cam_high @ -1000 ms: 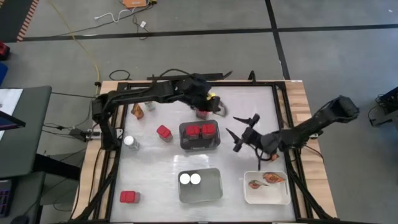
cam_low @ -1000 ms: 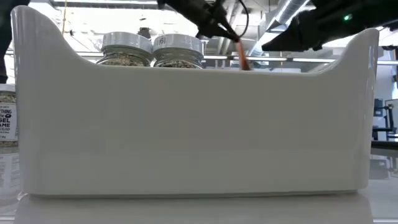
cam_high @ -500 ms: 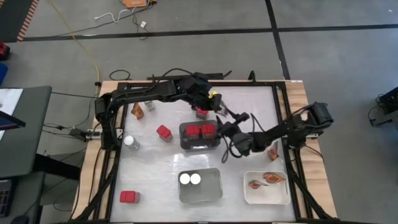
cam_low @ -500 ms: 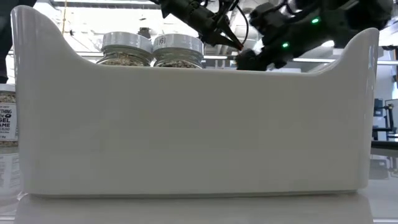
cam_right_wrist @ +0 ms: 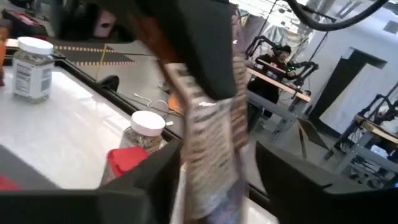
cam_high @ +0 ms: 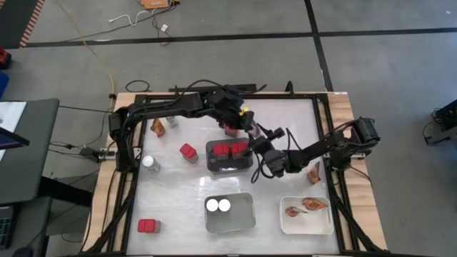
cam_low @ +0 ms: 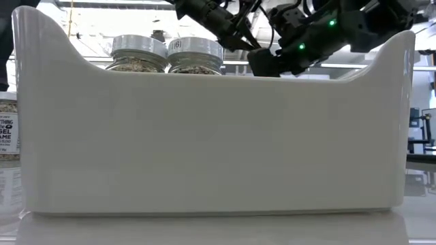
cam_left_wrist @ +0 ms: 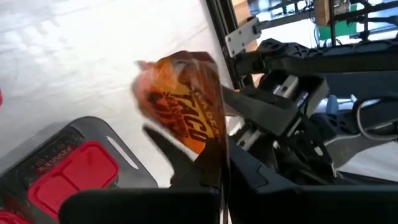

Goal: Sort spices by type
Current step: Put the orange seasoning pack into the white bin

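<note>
Right then, we had the sort roughly half done at that point. Largest first: the dark grey tray (cam_high: 229, 157) at mid-table held two red boxes (cam_high: 230, 149), the grey tray (cam_high: 230, 213) at the near edge held two white-lidded jars (cam_high: 218, 205), and the small white tray (cam_high: 306, 215) at near right held two orange-brown packets (cam_high: 305, 207).

Loose items remained: a red box (cam_high: 188, 153) just beside the dark tray, another red box (cam_high: 148, 226) at the near left corner, a jar (cam_high: 150, 163) by the left arm's base, a packet (cam_high: 158, 128) at far left, and a packet (cam_high: 314, 172) against the right rail.

And the handover! We had the left gripper (cam_left_wrist: 208, 165) clamped tight on a taco seasoning packet (cam_left_wrist: 183, 102) above the dark tray's far right corner. The right gripper (cam_high: 255, 142) had its fingers either side of that same packet, part-way parted; we judged they hadn't yet pinched it.
</note>
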Robot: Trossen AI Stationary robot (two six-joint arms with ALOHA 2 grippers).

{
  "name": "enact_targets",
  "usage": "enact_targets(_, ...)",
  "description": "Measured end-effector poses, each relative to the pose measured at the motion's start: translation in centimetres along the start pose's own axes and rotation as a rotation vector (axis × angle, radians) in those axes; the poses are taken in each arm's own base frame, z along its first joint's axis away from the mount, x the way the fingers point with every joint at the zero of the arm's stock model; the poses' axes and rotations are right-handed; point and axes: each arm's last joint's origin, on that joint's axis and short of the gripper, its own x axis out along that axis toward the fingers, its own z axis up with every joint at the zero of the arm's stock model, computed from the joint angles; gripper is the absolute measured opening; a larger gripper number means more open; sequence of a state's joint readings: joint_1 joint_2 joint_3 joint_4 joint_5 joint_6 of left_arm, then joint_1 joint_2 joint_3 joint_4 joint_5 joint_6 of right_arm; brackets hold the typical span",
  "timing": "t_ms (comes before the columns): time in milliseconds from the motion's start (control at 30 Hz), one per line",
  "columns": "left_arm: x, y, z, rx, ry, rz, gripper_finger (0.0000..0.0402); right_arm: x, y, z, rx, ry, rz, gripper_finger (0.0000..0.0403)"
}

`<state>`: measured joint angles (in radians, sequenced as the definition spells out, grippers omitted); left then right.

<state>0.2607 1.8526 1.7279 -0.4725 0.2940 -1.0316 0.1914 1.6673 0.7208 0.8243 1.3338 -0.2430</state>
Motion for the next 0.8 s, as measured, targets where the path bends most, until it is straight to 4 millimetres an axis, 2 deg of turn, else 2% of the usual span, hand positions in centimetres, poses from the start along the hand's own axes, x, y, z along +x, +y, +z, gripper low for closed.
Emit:
enact_targets(233, 0.0, 0.0, -0.1, 0.025, 0.018, -0.010, 0.0000, -0.1, 0.2, 0.0, -0.038, -0.011, 0.041, 0.0056)
enact_targets(367, 0.0, 0.0, -0.1, 0.047, 0.019, -0.010, 0.0000, -0.3, 0.3, 0.0, -0.065, -0.016, 0.057, 0.0055)
enact_targets(567, 0.1, -0.2, -0.4, 0.176, 0.002, 0.003, 0.0007, -0.3, 0.3, 0.0, -0.066, -0.015, 0.055, 0.0054)
enact_targets(800, 0.2, 0.2, -1.1, 0.281, 0.051, 0.058, 0.0069, -0.3, 0.3, 0.0, -0.082, -0.017, 0.060, 0.0054)
